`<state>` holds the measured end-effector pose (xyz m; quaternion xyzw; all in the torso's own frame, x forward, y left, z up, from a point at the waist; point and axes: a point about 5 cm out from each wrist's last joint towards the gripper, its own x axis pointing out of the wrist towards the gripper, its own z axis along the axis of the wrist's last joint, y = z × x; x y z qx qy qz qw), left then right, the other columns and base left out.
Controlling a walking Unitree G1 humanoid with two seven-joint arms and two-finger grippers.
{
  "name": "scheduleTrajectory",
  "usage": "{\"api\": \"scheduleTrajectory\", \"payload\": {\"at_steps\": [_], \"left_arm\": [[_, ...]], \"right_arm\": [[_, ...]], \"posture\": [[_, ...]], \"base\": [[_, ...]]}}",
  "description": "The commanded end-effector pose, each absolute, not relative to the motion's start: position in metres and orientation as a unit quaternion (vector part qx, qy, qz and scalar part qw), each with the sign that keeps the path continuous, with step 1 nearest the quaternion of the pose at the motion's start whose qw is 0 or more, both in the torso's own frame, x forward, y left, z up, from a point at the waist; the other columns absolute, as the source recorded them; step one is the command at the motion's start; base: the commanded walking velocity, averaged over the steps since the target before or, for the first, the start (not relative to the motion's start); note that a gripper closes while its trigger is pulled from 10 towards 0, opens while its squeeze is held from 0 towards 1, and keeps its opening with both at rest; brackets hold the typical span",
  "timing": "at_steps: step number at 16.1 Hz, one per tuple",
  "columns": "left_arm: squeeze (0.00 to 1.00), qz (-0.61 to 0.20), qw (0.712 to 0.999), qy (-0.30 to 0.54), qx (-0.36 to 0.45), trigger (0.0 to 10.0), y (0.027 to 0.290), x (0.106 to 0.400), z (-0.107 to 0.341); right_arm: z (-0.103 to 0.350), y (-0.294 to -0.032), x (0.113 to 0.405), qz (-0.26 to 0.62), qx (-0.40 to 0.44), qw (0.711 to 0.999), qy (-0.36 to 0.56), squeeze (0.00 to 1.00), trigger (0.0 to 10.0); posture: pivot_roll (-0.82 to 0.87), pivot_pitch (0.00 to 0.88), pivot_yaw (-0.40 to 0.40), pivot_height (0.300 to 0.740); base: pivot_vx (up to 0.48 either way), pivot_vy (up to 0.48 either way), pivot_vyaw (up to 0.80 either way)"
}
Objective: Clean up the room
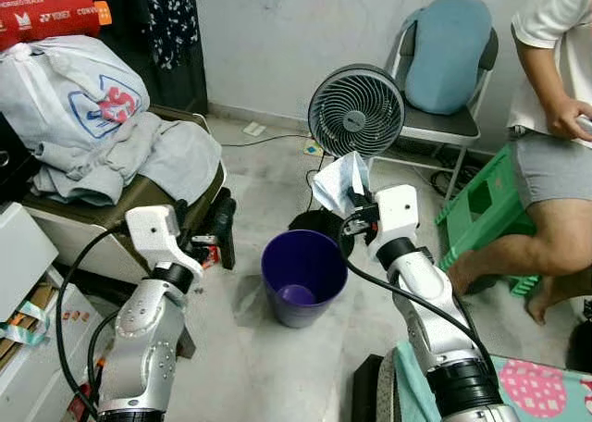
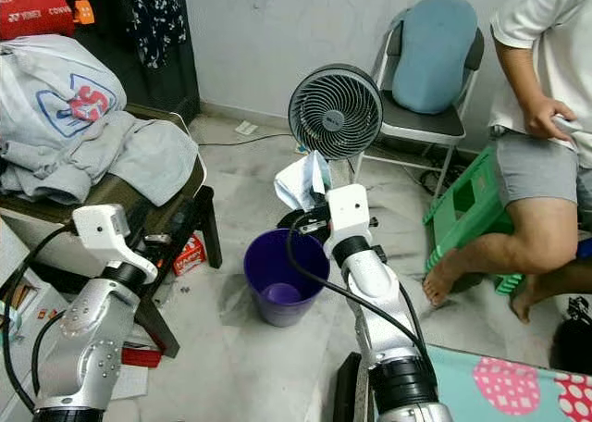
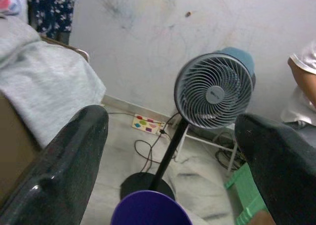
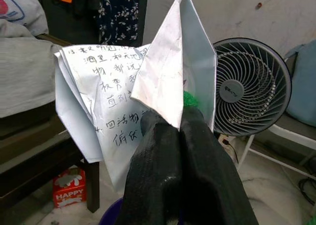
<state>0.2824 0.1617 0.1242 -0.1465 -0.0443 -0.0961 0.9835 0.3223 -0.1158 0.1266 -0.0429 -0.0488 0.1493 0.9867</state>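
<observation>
My right gripper [image 1: 352,217] is shut on a folded white paper [image 1: 339,181] with handwriting, seen close up as the paper [image 4: 143,82] in the right wrist view. It holds the paper just above the far rim of a purple bin [image 1: 303,276] on the floor. The bin is empty. My left gripper [image 1: 211,226] is raised to the left of the bin, open and holding nothing; its two black fingers [image 3: 64,170] frame the bin's rim [image 3: 150,212] in the left wrist view.
A standing fan [image 1: 356,112] is right behind the bin, with a cable and power strip [image 3: 145,124] by the wall. A chair with grey clothes and a bag [image 1: 102,135] is left. A seated person [image 1: 555,163], a green stool [image 1: 486,209] and a folding chair [image 1: 449,66] are right.
</observation>
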Motion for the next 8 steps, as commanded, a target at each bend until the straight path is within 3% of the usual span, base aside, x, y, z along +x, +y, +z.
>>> {"api": "scheduleTrajectory", "payload": {"at_steps": [1,6,8], "left_arm": [[0.00,-0.106,0.982,-0.053,-0.147,10.0,0.1594,0.2833,0.1289],[0.00,-0.104,0.982,-0.054,-0.148,10.0,0.1603,0.2837,0.1290],[0.00,-0.104,0.982,-0.054,-0.147,10.0,0.1606,0.2837,0.1290]], "right_arm": [[0.1281,-0.1180,0.3235,0.147,-0.042,0.987,-0.048,0.00,10.0],[0.1290,-0.1163,0.3229,0.153,-0.050,0.985,-0.053,0.00,10.0],[0.1290,-0.1161,0.3230,0.153,-0.050,0.986,-0.053,0.00,10.0]], "posture": [[-0.01,0.027,-0.088,0.740],[-0.01,0.030,-0.088,0.740],[-0.01,0.032,-0.087,0.740]], "base": [[0.247,0.000,0.00],[0.257,0.000,0.00],[0.296,0.000,0.73]]}}
